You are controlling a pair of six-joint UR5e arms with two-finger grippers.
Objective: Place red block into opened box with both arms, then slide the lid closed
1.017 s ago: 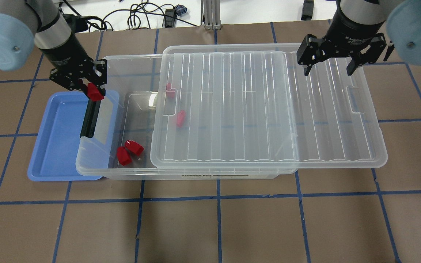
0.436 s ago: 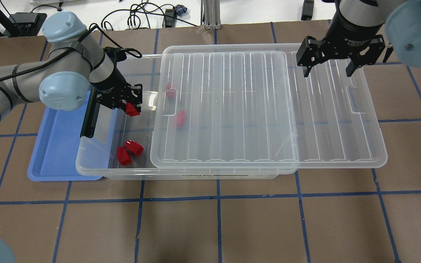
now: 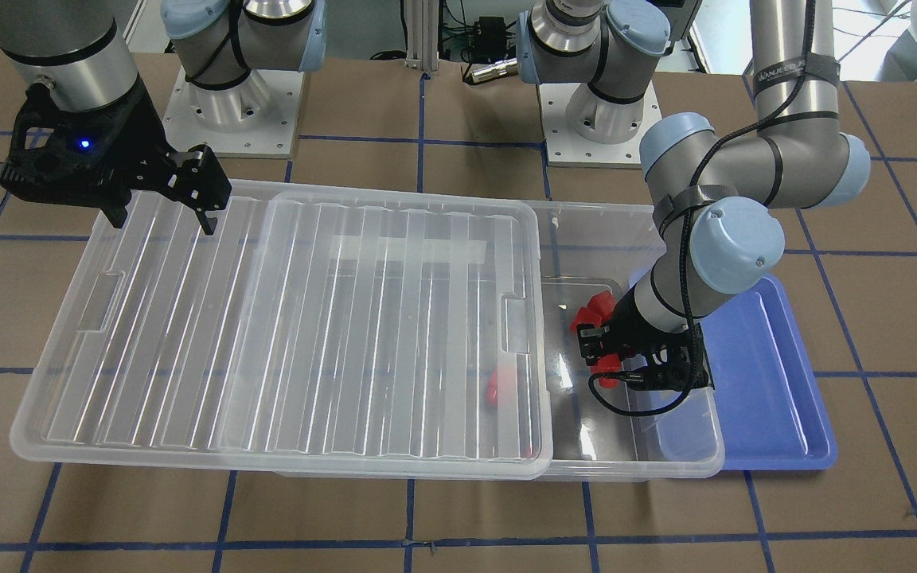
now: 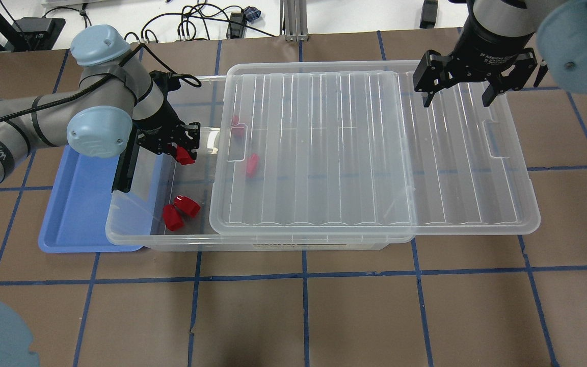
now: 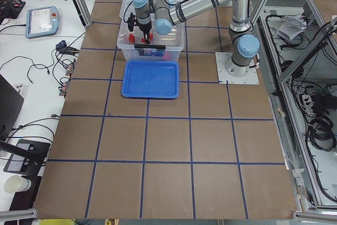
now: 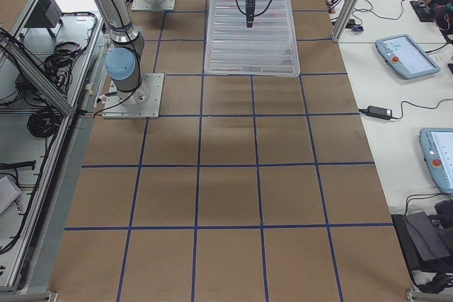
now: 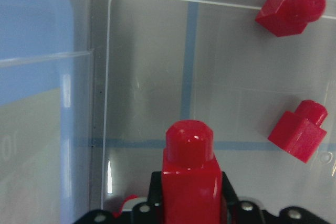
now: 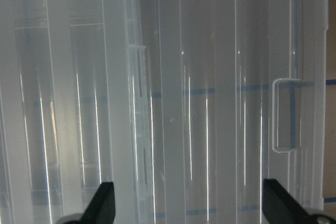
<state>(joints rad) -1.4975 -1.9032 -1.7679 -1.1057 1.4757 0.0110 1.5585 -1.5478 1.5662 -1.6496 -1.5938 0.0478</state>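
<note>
My left gripper (image 4: 180, 148) is shut on a red block (image 4: 187, 156), stub pointing down, low inside the uncovered left end of the clear box (image 4: 273, 242). The wrist view shows that block (image 7: 189, 177) above the box floor, with two more red blocks (image 7: 291, 9) (image 7: 302, 132) lying loose there. In the front view the held block (image 3: 606, 380) sits below the gripper (image 3: 611, 354). The ribbed lid (image 4: 451, 168) is slid right and overhangs the box. My right gripper (image 4: 456, 97) hangs open over the lid's far right part, with nothing between its fingers (image 8: 102, 203).
A blue tray (image 4: 79, 204) lies just outside the box's left end, beside its black bar (image 4: 123, 168). Two more red blocks (image 4: 251, 164) (image 4: 237, 125) show faintly through the lid. Cables lie beyond the table's far edge.
My left arm carried the red block right, from above the box's black bar into the open end, and lowered it. The right gripper has hardly moved.
</note>
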